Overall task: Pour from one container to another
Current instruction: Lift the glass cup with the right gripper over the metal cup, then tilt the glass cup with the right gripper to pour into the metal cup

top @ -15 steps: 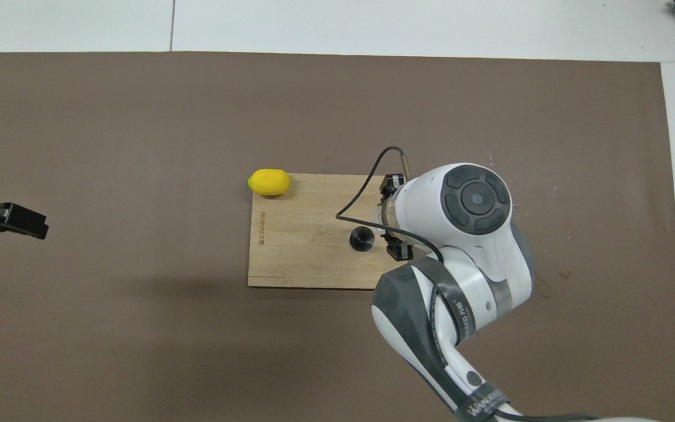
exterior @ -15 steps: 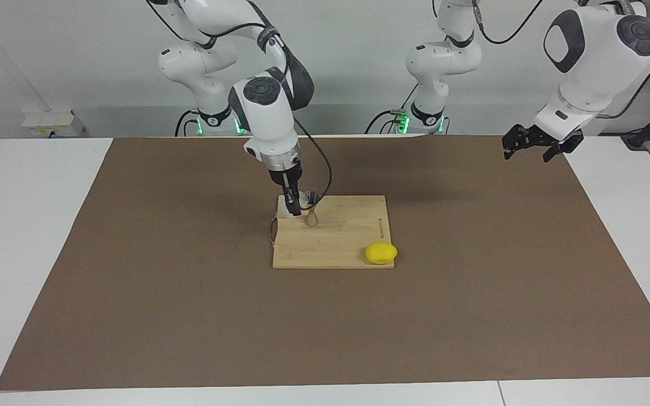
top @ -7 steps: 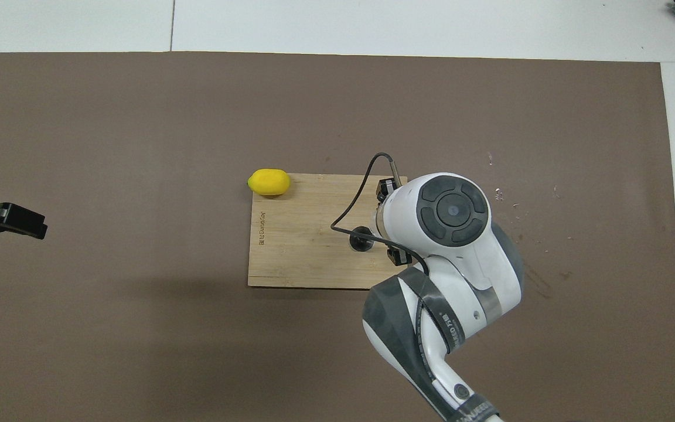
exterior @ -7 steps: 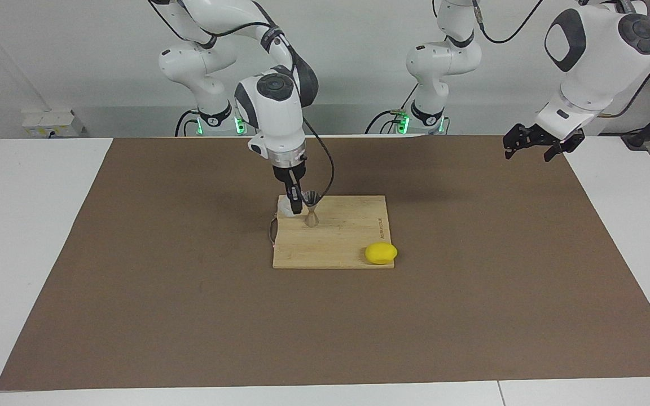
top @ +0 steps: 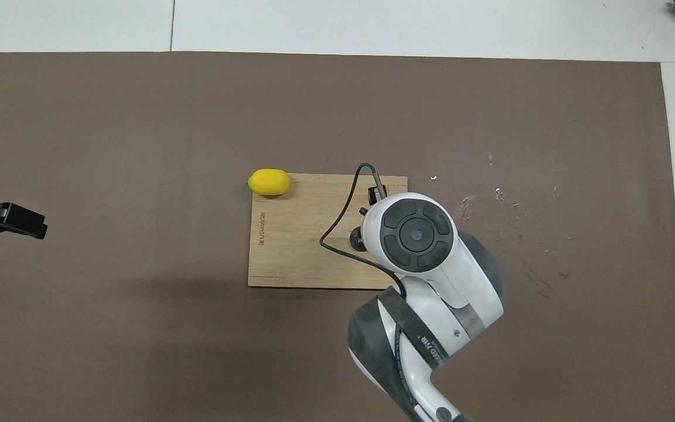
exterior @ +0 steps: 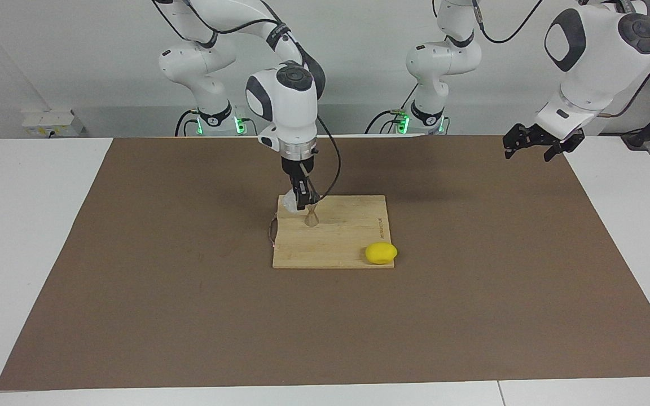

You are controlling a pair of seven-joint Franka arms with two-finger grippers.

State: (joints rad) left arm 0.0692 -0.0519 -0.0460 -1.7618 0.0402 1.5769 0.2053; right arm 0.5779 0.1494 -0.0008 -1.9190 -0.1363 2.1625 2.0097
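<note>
My right gripper (exterior: 303, 201) is shut on the small clear glass cup (exterior: 290, 202). It holds the cup just above the wooden cutting board (exterior: 347, 237), tilted and close against the top of the silver jigger (exterior: 312, 217). The jigger stands upright on the board toward the right arm's end, its upper cone partly hidden by the gripper. In the overhead view the right arm covers the cup, and only an edge of the jigger (top: 355, 240) shows on the board (top: 296, 246). My left gripper (exterior: 530, 145) is open and empty and waits in the air over the left arm's end of the mat; it also shows in the overhead view (top: 18, 219).
A yellow lemon (exterior: 381, 253) lies at the board's corner farthest from the robots, toward the left arm's end; it shows in the overhead view (top: 269, 182) too. A brown mat (exterior: 189, 310) covers the table. A cable loops from the right wrist over the board.
My right gripper has swung the glass cup toward the jigger and tilted it. The left arm has not moved.
</note>
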